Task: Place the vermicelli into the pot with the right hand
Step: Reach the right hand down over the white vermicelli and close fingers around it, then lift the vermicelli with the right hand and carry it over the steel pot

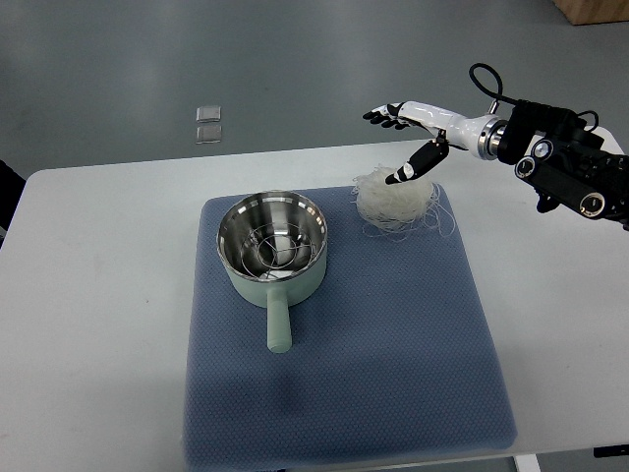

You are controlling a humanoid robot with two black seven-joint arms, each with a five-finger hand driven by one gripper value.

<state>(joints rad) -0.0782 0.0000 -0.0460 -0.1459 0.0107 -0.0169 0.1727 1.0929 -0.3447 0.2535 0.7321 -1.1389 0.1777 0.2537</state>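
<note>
A pale green pot (272, 244) with a shiny steel inside and a steamer rack in it sits on the left part of the blue mat (393, 344), its handle pointing toward me. A nest of white vermicelli (396, 200) lies on the mat's upper right corner, right of the pot. My right hand (405, 138) hovers just above and behind the vermicelli, fingers spread, thumb pointing down toward the nest, holding nothing. The left arm does not show.
The mat lies on a white table (98, 295). Two small clear squares (208, 125) lie on the grey floor beyond the table's far edge. A brown box corner (595, 10) shows at the top right.
</note>
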